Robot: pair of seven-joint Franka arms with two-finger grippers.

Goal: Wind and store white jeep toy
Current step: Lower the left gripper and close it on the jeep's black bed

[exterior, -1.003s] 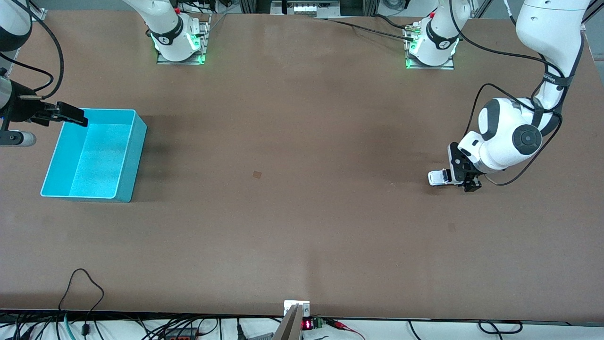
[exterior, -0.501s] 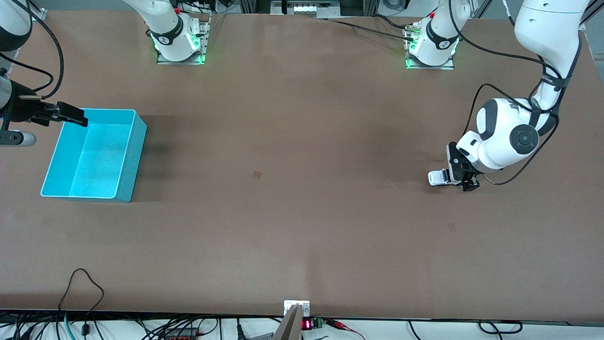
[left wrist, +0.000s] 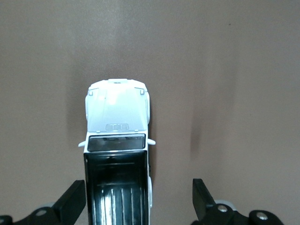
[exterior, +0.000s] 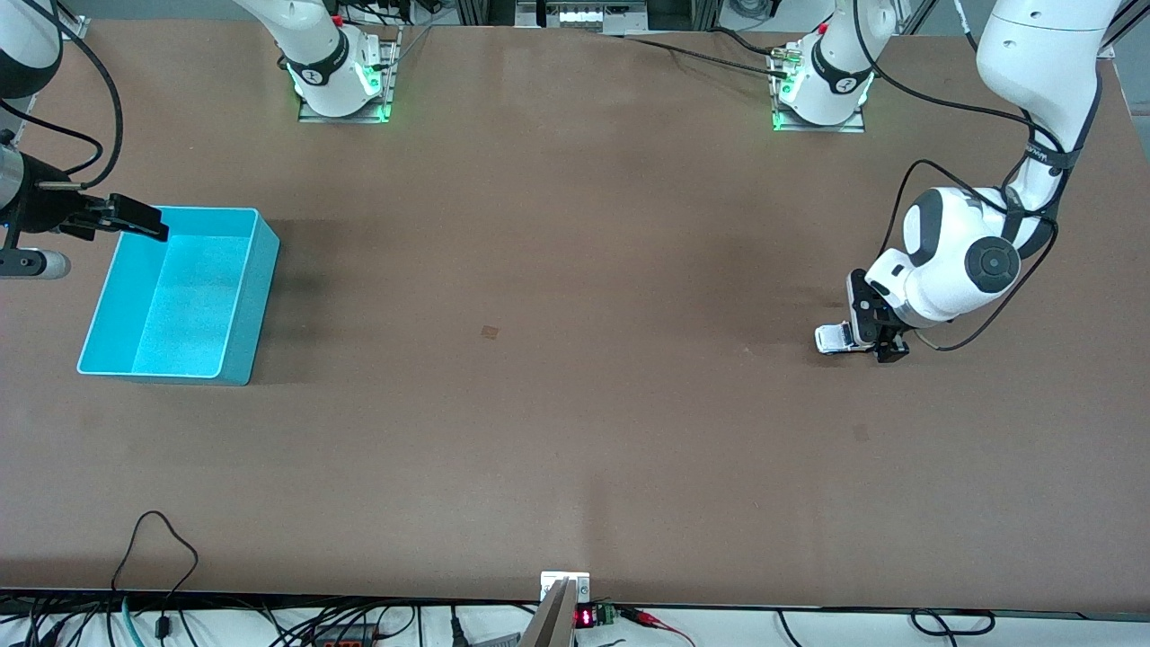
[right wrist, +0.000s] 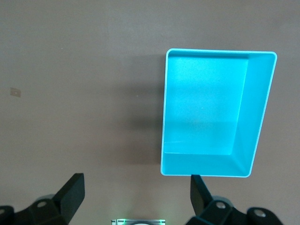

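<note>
Here the table (exterior: pixel 575 431) is a wide brown board, with both arm bases along its edge farthest from the front camera.

The bin (exterior: pixel 180 296) comes next in bulk: a teal open box at the right arm's end of the table, nothing visible inside it in the front or right wrist view (right wrist: pixel 211 112).

The right gripper (exterior: pixel 135 220) hangs in the air over the bin's rim, at the corner farthest from the front camera. Its fingers (right wrist: pixel 70 192) are spread wide with nothing between them; the right wrist view looks straight down into the bin. This arm waits.

The left gripper (exterior: pixel 876 337) is low at the left arm's end of the table, down around the jeep. Its fingers (left wrist: pixel 72 201) are spread wide, one on each side of the jeep's rear half. The finger on one side looks very close to the body, but whether it touches cannot be told; the other stands clearly apart, with bare table between. Nothing is gripped.

The jeep (exterior: pixel 834 339) is the smallest thing: white with a black ribbed roof (left wrist: pixel 119 183), on the table on its wheels, well apart from the bin. Its white hood sticks out past the fingertips toward the right arm's end of the table.
</note>
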